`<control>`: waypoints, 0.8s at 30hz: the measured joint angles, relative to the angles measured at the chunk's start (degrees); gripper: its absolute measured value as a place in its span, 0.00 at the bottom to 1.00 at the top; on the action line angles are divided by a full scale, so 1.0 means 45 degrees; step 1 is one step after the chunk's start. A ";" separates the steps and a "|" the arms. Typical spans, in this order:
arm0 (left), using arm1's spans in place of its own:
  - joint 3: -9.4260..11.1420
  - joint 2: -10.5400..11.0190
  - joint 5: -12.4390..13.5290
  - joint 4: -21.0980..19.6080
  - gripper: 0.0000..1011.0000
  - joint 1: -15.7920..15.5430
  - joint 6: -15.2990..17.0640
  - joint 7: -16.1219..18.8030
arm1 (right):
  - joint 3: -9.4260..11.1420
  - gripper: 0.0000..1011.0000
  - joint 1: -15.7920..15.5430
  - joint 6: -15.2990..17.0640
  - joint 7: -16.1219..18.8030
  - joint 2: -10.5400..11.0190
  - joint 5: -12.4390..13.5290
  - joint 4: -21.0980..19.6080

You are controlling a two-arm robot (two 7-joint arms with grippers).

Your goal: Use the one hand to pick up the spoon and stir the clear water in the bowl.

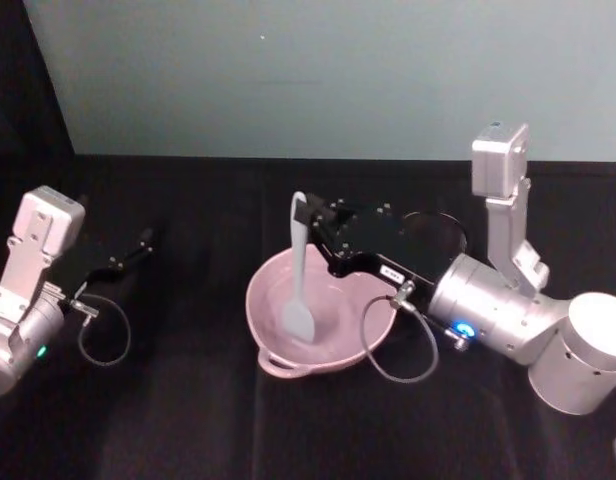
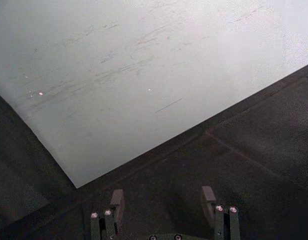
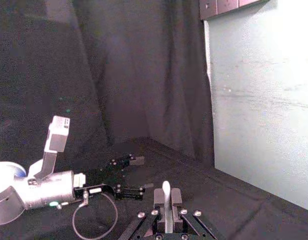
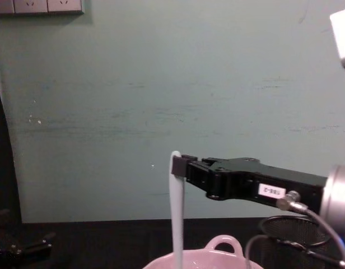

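Spoon (image 1: 300, 268) stands nearly upright in the bowl (image 1: 273, 362), with its wide flat end down inside the pink basin and the top of its handle pinched by the right gripper (image 1: 310, 214). Your right arm reaches in from the right edge of the bench (image 1: 188, 420) and lies low and level over the bowl's rim, so the jaws meet the handle from the side. I judge this hold lets the blade sweep round the basin without the wrist dipping in. The jaws are closed firmly on the handle just below its tip, with nothing else between them. The bowl sits about mid-bench, its loop handle toward the near edge.

I assess the pick-up as done and the stirring as the step in hand. The water is clear and I cannot make it out.

Findings by view:
- Head view places the blade inside the bowl, toward its middle.
- Chest view cuts the spoon off at the rim. It does show the handle close to vertical, its tip just proud of the jaws, and a black mesh cup (image 4: 290, 227) behind the arm.
- Right wrist view shows the handle end centred in the grip.
- Left wrist view settles what the head view leaves unclear: the left gripper (image 2: 163, 200), parked near the left edge, has its jaws wide apart and holds nothing.
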 joint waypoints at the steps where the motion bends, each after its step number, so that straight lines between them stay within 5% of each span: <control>1: 0.0000 0.0000 0.0000 0.0000 1.00 0.0000 0.0000 0.0000 | -0.0035 0.08 0.0065 -0.0026 0.0027 -0.0065 -0.0003 0.0090; 13: 0.0000 -0.0001 0.0000 0.0000 1.00 0.0000 0.0000 0.0000 | 0.0028 0.08 0.1188 -0.0527 0.0177 -0.0891 0.0119 0.1993; 24: 0.0000 0.0000 0.0000 0.0000 1.00 0.0000 0.0000 0.0000 | 0.0799 0.08 0.1165 -0.0627 -0.0145 -0.0545 0.0242 0.2317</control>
